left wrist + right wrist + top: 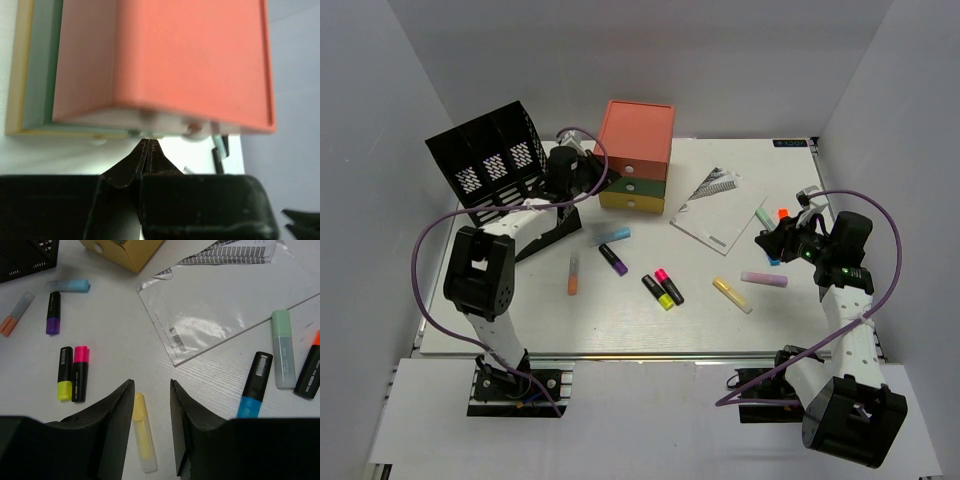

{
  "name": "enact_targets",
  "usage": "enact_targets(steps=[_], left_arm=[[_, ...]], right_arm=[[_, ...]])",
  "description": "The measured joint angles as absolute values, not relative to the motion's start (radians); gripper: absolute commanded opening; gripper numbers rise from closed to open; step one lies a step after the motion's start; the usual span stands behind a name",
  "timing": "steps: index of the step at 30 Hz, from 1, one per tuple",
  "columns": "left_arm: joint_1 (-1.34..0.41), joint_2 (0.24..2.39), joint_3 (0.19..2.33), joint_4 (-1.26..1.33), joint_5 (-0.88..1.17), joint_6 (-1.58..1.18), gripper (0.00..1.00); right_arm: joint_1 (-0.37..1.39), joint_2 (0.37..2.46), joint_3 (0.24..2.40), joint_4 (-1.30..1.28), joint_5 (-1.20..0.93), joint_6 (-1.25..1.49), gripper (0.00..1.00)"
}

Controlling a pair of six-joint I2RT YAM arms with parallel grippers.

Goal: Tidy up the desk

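Observation:
The white desk (520, 320) holds scattered highlighters. My left gripper (588, 172) is shut and empty; in the left wrist view its tips (146, 142) sit right against the side of the orange-green-yellow drawer unit (190, 65). My right gripper (775, 240) is open and empty above the right side of the desk. In the right wrist view (151, 385) a pale yellow highlighter (141, 432) lies on the desk between its two fingers. A black-blue highlighter (254, 385), a pale green one (283, 348) and a black-orange one (310, 367) lie to its right.
The drawer unit (635, 155) stands at the back centre, a black file organizer (490, 160) at the back left. A booklet in a plastic sleeve (718, 208) lies right of the drawers. Pink (669, 286), yellow-tipped (658, 291), purple (613, 259), light blue (610, 236), orange (573, 273) and lilac (764, 279) highlighters lie mid-desk.

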State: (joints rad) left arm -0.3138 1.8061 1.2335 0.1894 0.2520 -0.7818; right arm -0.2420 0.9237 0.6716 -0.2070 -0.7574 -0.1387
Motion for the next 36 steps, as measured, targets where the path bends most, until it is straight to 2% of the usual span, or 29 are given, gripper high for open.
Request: enact_targets(steps=[3, 6, 7, 10, 17, 26, 31, 36], left_arm=[[-0.313, 1.778, 1.172, 0.201, 0.283, -0.759, 0.12], [-0.314, 1.736, 1.089, 0.213, 0.315, -0.737, 0.27], [-0.314, 1.725, 1.069, 0.216, 0.324, -0.735, 0.36], [-0.314, 1.705, 1.031, 0.231, 0.353, -0.734, 0.44], [-0.314, 1.726, 1.013, 0.356, 0.395, -0.780, 0.47], [-0.314, 1.879, 1.027, 0.487, 0.412, -0.862, 0.47], [-0.314, 1.918, 1.055, 0.517, 0.413, -0.879, 0.53], [-0.314, 1.940, 1.087, 0.556, 0.412, -0.891, 0.54]], right_arm=[[-0.242, 0.924, 0.672, -0.207, -0.757, -0.139, 0.41], [-0.242, 0.924, 0.672, -0.207, -0.757, -0.139, 0.41], [-0.242, 0.924, 0.672, -0.207, -0.757, -0.139, 0.41], [-0.242, 0.924, 0.672, -0.207, -0.757, -0.139, 0.41], [-0.242, 0.924, 0.672, -0.207, -0.757, -0.139, 0.41], [-0.242, 0.924, 0.672, -0.207, -0.757, -0.139, 0.41], [-0.242, 0.924, 0.672, -0.207, -0.758, -0.139, 0.41], [-0.242, 0.924, 0.672, -0.207, -0.757, -0.139, 0.41]])
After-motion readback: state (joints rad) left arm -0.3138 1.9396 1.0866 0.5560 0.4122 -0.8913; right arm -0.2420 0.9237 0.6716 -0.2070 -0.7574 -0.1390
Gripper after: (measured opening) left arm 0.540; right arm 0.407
